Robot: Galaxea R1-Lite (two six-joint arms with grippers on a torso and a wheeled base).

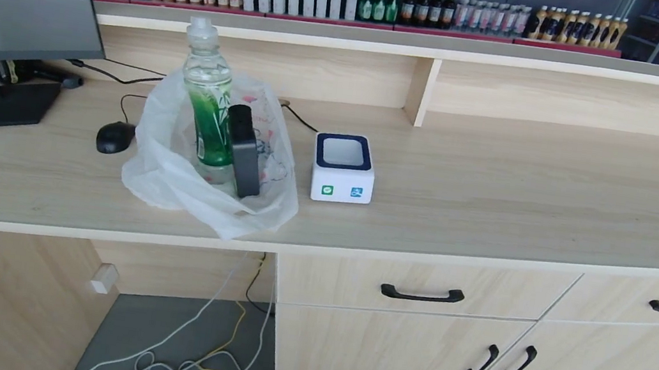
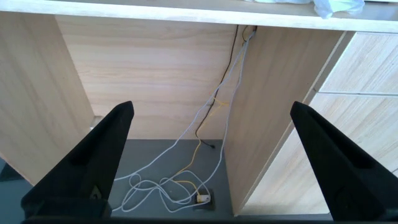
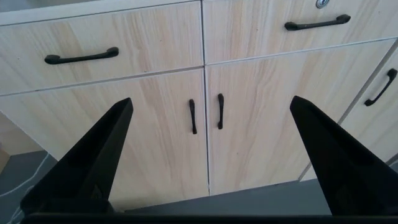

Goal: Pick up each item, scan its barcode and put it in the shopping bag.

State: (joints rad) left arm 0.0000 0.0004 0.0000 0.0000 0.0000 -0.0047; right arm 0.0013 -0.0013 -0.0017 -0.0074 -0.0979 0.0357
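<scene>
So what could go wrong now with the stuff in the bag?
1. The tall bottle stands upright in the floppy shopping bag, beside a dark box, and sticks well out of the top. A bump might tip it over.
2. The bag's front lies right at the edge of the counter. The left gripper and right gripper, both open, are in front of the counter, about level with its top. An arm coming in could snag the bag and pull it off.
</scene>
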